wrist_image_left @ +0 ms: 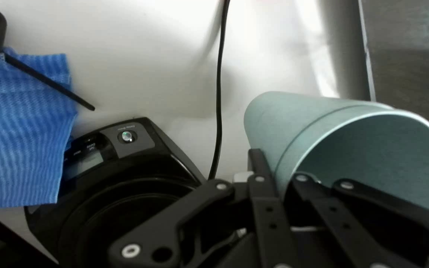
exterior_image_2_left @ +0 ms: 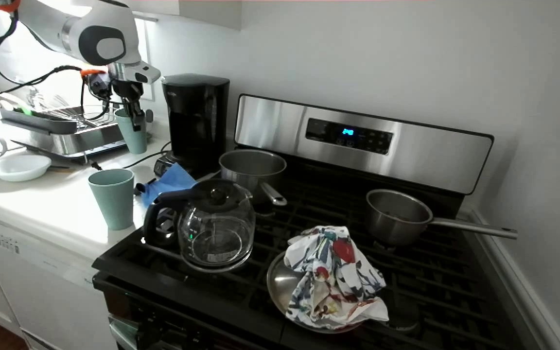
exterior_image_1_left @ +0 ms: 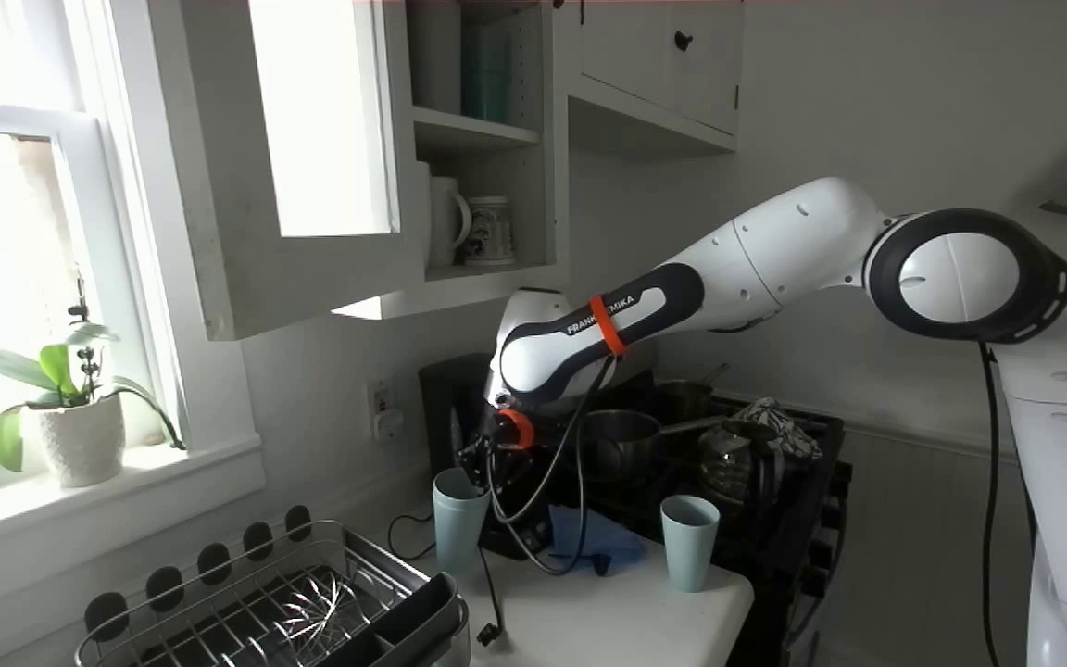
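My gripper (exterior_image_1_left: 473, 471) points down at the rim of a pale green cup (exterior_image_1_left: 459, 523). In the wrist view the gripper (wrist_image_left: 279, 171) has one finger outside the cup (wrist_image_left: 285, 115) and the other inside its mouth, with the cup wall pinched between them. The inner fingertip is partly hidden by the rim. In an exterior view the gripper (exterior_image_2_left: 136, 121) is at the near side of the cup (exterior_image_2_left: 135, 138). The cup leans slightly; I cannot tell if its base touches the counter. A second pale green cup (exterior_image_1_left: 689, 547) stands upright at the counter corner, and also shows here (exterior_image_2_left: 114, 204).
A black coffee maker (exterior_image_2_left: 197, 97) stands close to the held cup, with a blue cloth (wrist_image_left: 21, 130) before it. A dish rack (exterior_image_1_left: 404, 556) is on the other side. A carafe (exterior_image_2_left: 217, 233) and saucepans sit on the stove. An open cabinet door (exterior_image_1_left: 311, 278) hangs above.
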